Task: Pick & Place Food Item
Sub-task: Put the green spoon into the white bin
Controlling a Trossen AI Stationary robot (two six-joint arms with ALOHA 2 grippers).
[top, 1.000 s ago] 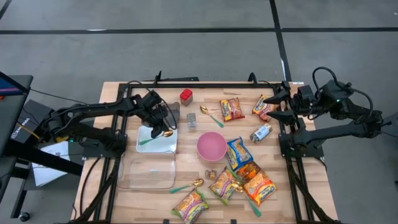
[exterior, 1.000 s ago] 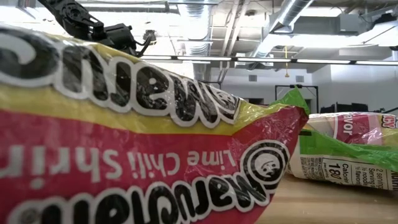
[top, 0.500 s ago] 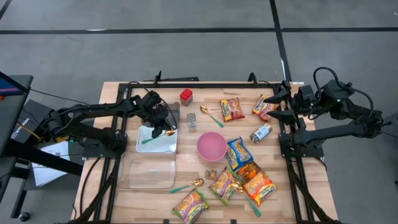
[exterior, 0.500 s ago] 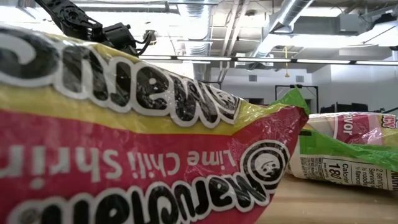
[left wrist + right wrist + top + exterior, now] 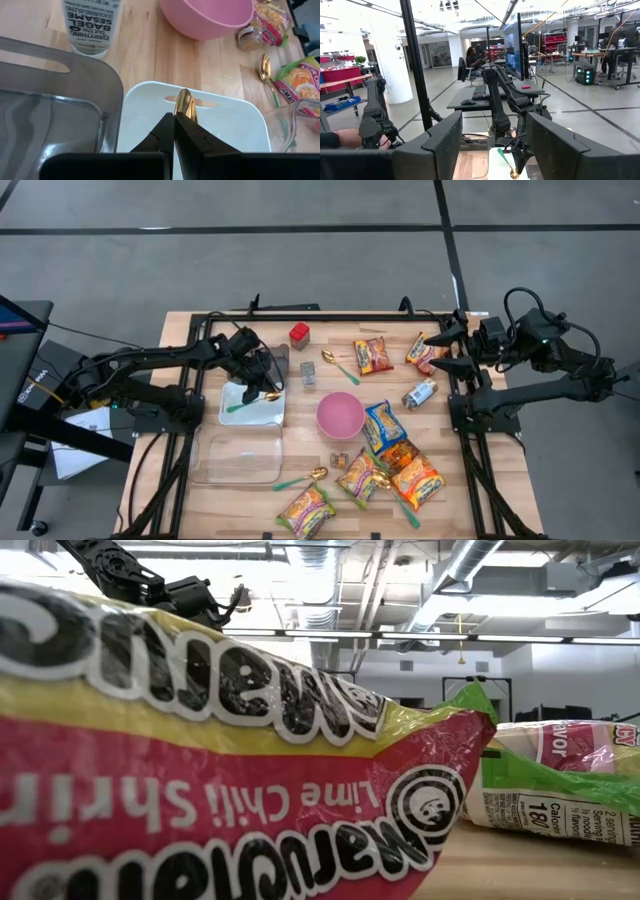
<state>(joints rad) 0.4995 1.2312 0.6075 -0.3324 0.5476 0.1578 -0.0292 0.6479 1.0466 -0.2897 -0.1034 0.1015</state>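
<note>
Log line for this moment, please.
left tool: shut on gold spoon with green handle, above white tray | right tool: open, idle at table's edge

Jar (image 5: 91,25): "EVERYTHING BUT THE BAGEL SESAME", upside down.
Red packet (image 5: 200,770): "Lime Chili Shrimp", upside down, partly cut off.
Green packet (image 5: 560,790): "Calories 180", "flavor", partly legible.

You look down on a grey floor (image 5: 300,270) crossed by dark lines, all around the wooden table (image 5: 310,490). Across the room you have a white pillar (image 5: 387,60), red shelves (image 5: 340,75) beside it, and desks (image 5: 470,97) where a person (image 5: 470,56) sits at a screen. Overhead run pipes (image 5: 470,565) and long strip lights (image 5: 520,638) under a bare ceiling.
</note>
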